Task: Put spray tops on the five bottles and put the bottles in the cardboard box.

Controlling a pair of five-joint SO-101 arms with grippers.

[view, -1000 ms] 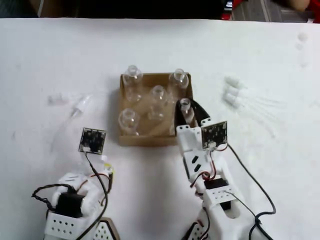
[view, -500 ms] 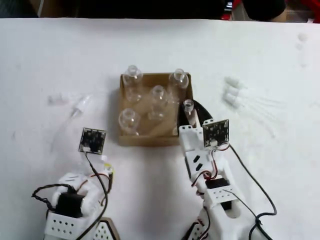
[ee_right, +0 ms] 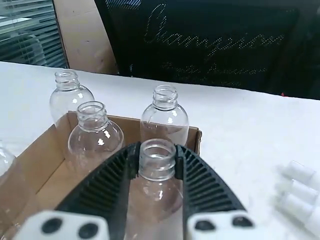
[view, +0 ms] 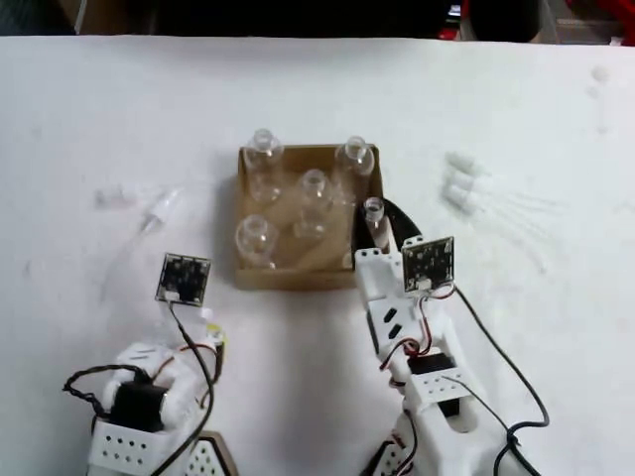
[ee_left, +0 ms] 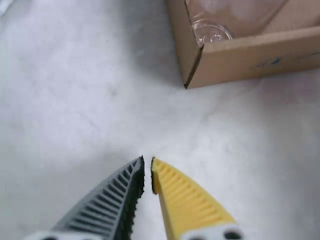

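Right gripper (ee_right: 157, 161) is clamped on the neck of an open-topped clear bottle (ee_right: 152, 196), one ribbed black finger on each side. That bottle (view: 373, 212) stands upright at the right wall of the cardboard box (view: 288, 276), towards its near corner. Four other bottles (view: 313, 193), uncapped and without labels, stand inside the box. White spray tops (view: 466, 183) lie on the table (view: 556, 109) to the right, well apart from the box; a few more (view: 159, 208) lie to its left. Left gripper (ee_left: 147, 167) holds nothing, its fingers a slit apart over bare table near a box corner. Blue print (ee_left: 265, 62) on the box wall is too small to read.
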